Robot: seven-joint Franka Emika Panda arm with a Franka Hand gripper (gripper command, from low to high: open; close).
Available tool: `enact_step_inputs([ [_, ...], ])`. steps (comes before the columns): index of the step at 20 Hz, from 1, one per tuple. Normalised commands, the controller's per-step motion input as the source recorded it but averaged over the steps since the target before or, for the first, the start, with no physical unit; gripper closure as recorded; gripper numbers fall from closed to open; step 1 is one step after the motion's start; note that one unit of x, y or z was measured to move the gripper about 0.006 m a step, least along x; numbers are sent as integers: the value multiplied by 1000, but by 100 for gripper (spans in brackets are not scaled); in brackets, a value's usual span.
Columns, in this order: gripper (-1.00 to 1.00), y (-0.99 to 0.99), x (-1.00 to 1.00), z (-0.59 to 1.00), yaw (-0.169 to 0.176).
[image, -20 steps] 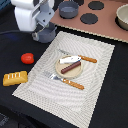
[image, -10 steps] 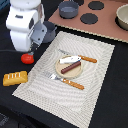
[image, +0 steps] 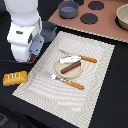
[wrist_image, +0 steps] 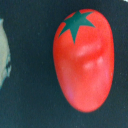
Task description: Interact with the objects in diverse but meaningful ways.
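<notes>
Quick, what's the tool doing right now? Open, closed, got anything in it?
Tool: open, nothing in it. A finger shows in part in the exterior view; the arm hides the rest. The wrist view shows the red tomato and, at the left edge, a pale thing lying on the dark surface below.

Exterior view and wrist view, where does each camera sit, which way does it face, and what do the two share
Exterior view: set high off the arm, looking down at the striped placemat with a plate, sausage, fork and bread loaf; the white arm fills the exterior view's left.
Wrist view: on the wrist, facing straight down, close on the red tomato on a dark surface; no gripper shows.
Shared: the red tomato; the arm hides most of it in the exterior view.
</notes>
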Motion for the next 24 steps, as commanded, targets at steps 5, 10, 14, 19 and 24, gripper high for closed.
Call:
enact_step_inputs([
  [5, 100, -54, -282, -315, 26],
  [10, 100, -65, -253, -273, 23],
  [14, 100, -84, -249, -242, 22],
  [19, 100, -119, -193, -29, 36],
  [24, 100, -21, -59, 561, 19],
])
